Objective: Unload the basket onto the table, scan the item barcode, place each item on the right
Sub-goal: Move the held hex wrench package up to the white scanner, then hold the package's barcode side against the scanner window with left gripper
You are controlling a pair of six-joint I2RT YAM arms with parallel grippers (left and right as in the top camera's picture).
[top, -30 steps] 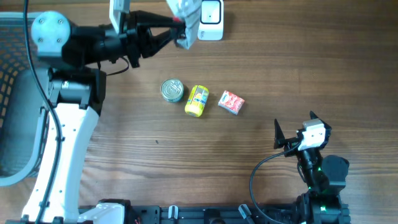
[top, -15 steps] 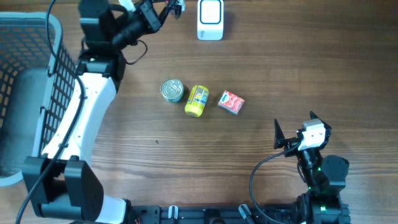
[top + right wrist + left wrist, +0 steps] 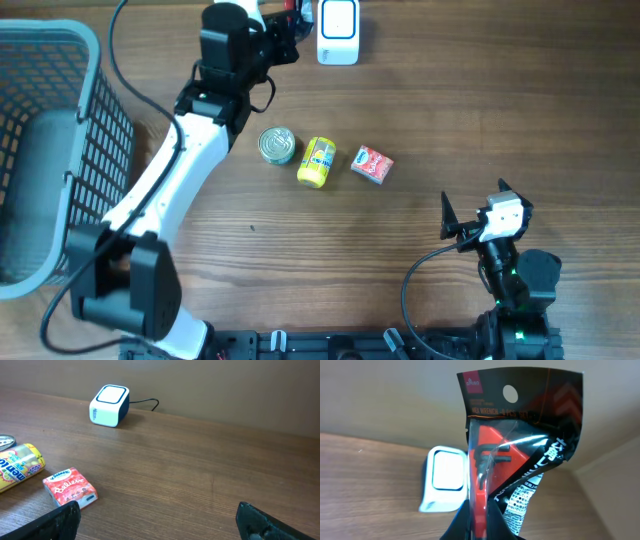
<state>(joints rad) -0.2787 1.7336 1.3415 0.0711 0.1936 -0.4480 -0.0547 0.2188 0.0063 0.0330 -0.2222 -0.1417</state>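
The left pincer (image 3: 482, 532) is clamped on the bottom edge of the packet (image 3: 520, 455), a floppy black-and-red bag of hex keys held upright just beside the scanner (image 3: 445, 477), clear of the counter (image 3: 300, 260).

The likeliest failure is a missed read. The white label (image 3: 519, 502), where the barcode seems to be, sits low near the fingers and looks turned away from the scanner's window. The glossy, creased film could also glare. A thin grip on slack plastic may slip, or the bag may knock the scanner.

The right pincer (image 3: 160, 525) stands wide open and empty, well away from the scanner.

The counter is brown wood grain. A tin (image 3: 277, 145), a sweets tube (image 3: 317, 162) and a tissue pack (image 3: 371, 165) lie in front of the scanner. A basket (image 3: 60, 40) stands far to its side, and a plain beige wall (image 3: 225, 385) rises behind it.
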